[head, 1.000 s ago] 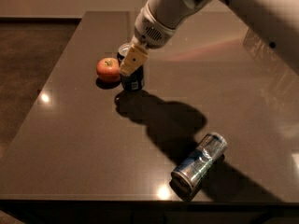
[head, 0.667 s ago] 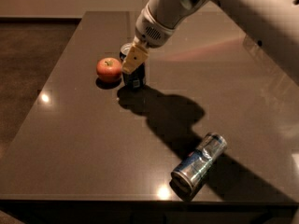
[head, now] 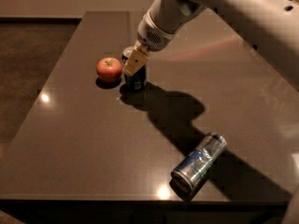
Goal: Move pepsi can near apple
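Containers first. There were two cans on the dark table (head: 88, 143).

The pepsi can (head: 136, 80) stood upright on the far-left part of the table, just right of the apple (head: 109, 69). The two were close, with a thin gap or bare contact between them, and I couldn't tell which. A sliver of the can's silver top showed to the left of the gripper. Whether the tab was popped, or what was inside, could not be seen.

The silver-and-blue can (head: 200, 161) lay on its side near the front edge, well apart from the other two. Its round end faced the front-left and its contents were not visible either.

The gripper (head: 134, 63) came down from the upper right on the white arm (head: 201, 3). It sat right on the pepsi can, with its tan tip covering the can's upper half. I couldn't tell whether it was clamped on the can or already slack, because the far side was hidden behind the can. The arm's shadow ran from the can's base across the table toward the fallen can.

Versus a second ago there was almost no change. The pepsi can had shifted slightly right, away from the apple, and the apple and the fallen can hadn't moved. The gripper was still at the can, maybe a touch lower. The arm pose was about the same.
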Robot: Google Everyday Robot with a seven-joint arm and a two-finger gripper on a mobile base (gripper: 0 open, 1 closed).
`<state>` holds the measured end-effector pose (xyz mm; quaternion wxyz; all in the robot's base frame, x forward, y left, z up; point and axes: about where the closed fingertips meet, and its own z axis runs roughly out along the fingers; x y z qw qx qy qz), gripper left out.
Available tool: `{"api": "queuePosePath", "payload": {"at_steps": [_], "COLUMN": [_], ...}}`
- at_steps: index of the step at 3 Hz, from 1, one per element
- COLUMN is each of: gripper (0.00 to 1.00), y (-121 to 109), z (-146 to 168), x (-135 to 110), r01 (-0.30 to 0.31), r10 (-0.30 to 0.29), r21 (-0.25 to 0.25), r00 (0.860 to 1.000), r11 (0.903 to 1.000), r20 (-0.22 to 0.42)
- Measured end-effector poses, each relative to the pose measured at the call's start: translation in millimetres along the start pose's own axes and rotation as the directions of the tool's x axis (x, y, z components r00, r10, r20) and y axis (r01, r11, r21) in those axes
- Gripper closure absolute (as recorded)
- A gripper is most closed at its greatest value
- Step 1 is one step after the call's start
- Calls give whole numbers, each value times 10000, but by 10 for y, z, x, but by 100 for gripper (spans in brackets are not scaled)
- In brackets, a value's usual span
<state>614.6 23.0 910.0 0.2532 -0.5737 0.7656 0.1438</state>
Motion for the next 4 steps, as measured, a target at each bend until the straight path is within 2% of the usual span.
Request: {"api": "queuePosePath", "payload": {"at_steps": [1,2,3,4], "gripper": [27,4,0,0], "y": [18,26,32,32], "z": [33,49,59,59], "x": [41,36,33,33], "r01": [-117,-99,-90,-90], "r10": [119,100,91,91], "r21": [-248,-269,-288,-288], "r00": [9999,9999,10000,10000], "r11": [9996,9996,9995,9995], "r20": [55,42,36,36]}}
